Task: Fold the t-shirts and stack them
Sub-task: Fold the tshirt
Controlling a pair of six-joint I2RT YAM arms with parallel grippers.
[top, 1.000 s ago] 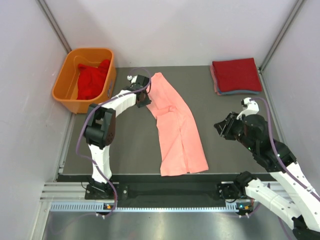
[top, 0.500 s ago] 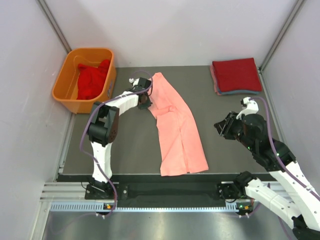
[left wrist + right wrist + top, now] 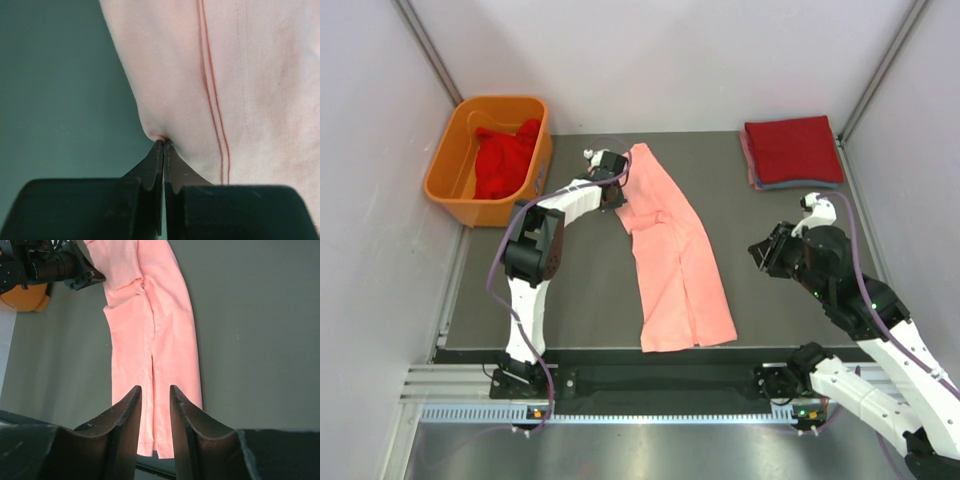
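Observation:
A salmon-pink t-shirt lies on the dark table as a long strip folded lengthwise, running from the back centre to the front edge. At its upper left edge my left gripper is shut, pinching a small fold of the fabric at the fingertips; the cloth spreads to the right of them. To the right of the shirt hovers my right gripper, open and holding nothing, apart from the cloth. Its wrist view looks down the shirt between its fingers. Folded t-shirts are stacked at the back right, red on top.
An orange tub stands at the back left with crumpled red shirts inside. White walls close in on the left, back and right. A metal rail runs along the table's front edge.
The left gripper has slid a little toward the back along the shirt's left edge and closed on the fabric. The right arm has stayed still.

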